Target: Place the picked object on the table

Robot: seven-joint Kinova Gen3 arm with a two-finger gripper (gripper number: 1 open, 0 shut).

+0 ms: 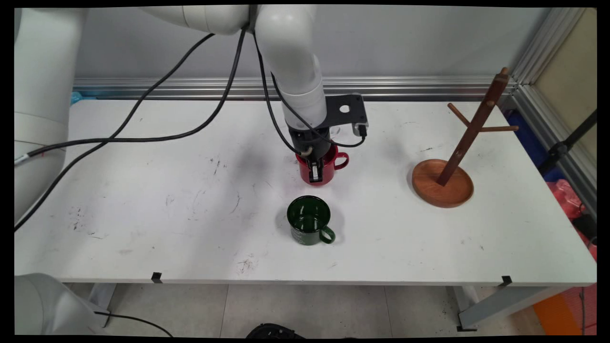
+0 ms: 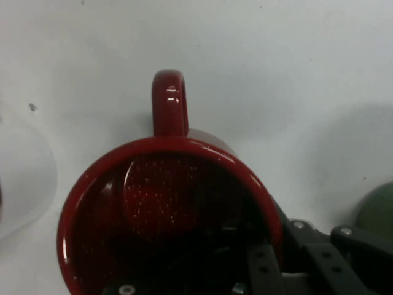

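A red mug (image 1: pixel 322 167) stands upright near the middle of the white table (image 1: pixel 143 190), its handle pointing right. My gripper (image 1: pixel 315 172) comes straight down on it. One finger is inside the mug and the other lies against the near outside wall. In the hand view the red mug (image 2: pixel 166 209) fills the frame with its handle up. My gripper (image 2: pixel 276 264) pinches the rim at the lower right, so it is shut on the mug's wall. A dark green mug (image 1: pixel 309 220) stands upright just in front, apart from the red one.
A wooden mug tree (image 1: pixel 472 128) with bare pegs stands on a round wooden base (image 1: pixel 443 190) at the right. Black cables hang from the arm over the table's left half. The green mug (image 2: pixel 377 212) shows at the hand view's right edge.
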